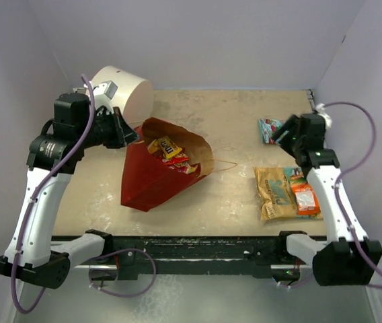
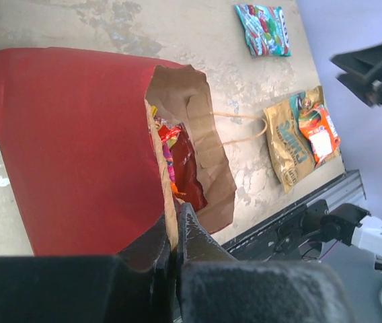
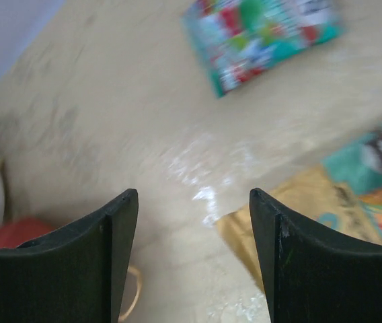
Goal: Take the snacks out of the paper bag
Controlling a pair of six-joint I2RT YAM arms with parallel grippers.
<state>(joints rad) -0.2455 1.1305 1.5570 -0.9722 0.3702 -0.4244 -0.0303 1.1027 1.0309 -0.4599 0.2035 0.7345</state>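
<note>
Most print on the snacks is too blurred to read.
The left gripper is clamped on the paper bag rim; the right gripper, jaws spread, holds nothing near the teal-green packet.

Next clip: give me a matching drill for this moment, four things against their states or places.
Things:
1. left pincer
2. right pincer
3. teal-green packet
4. orange packet

States or places:
A. lying on the tan packet
B. shut on the rim of the paper bag
C. open, holding nothing
D. lying by itself, touching no other packet

Pairs: 1-B, 2-C, 3-D, 4-A
</note>
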